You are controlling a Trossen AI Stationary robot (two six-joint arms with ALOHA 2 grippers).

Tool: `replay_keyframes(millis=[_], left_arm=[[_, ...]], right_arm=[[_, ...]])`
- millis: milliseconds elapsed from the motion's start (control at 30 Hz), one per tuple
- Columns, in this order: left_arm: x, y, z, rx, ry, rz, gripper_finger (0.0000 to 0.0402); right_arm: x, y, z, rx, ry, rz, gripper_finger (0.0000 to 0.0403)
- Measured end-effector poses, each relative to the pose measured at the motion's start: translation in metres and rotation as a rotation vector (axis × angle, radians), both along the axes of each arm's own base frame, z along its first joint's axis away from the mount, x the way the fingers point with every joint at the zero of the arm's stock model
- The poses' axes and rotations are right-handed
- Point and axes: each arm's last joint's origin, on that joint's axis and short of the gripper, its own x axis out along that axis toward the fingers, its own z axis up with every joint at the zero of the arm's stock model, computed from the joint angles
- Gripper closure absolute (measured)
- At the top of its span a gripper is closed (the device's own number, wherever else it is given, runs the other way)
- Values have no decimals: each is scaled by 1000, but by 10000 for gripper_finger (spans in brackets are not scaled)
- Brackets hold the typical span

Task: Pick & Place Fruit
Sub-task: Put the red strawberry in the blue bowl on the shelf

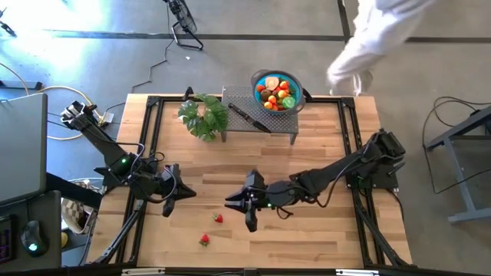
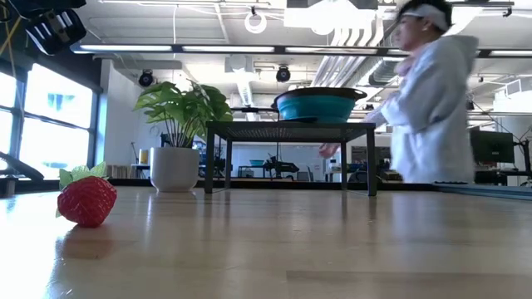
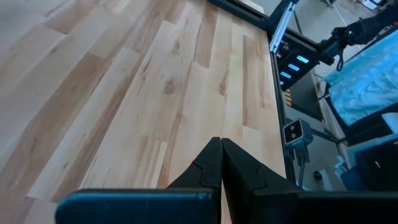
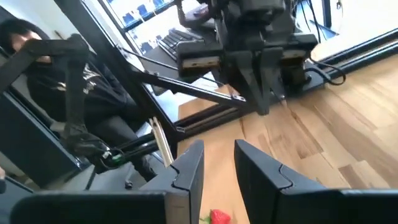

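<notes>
Strawberry (image 4: 219,216) just beyond right fingers (image 4: 186,168)

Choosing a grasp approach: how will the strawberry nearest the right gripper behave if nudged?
The strawberry looks rounded and tapered, so it would likely wobble or roll. It seems small, probably light. Its leafy cap may limit rolling.

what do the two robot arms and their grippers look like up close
Both arms are dark and jointed, with black cables along them. The left gripper has two black angular fingers tapering to a point. The right gripper has two flat black fingers with stepped, notched edges.
</notes>
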Motion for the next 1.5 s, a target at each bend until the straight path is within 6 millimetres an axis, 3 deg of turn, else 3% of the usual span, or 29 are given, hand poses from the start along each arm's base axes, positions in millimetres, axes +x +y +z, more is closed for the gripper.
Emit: replay_keyframes(millis=[233, 533, 767, 1000, 1500], left_arm=[[0, 1, 0, 16, -14, 39, 402], [0, 2, 1, 26, -23, 63, 402], [1, 1, 3, -19, -36, 59, 402], [10, -8, 4, 25, -78, -22, 402], [36, -33, -35, 144, 70, -77, 402]], right_arm=[[20, 12, -24, 47, -59, 78, 322], [33, 18, -52, 34, -20, 128, 322], [34, 20, -56, 49, -15, 179, 322], [11, 10, -20, -35, 31, 189, 322], [-66, -16, 46, -133, 171, 113, 322]])
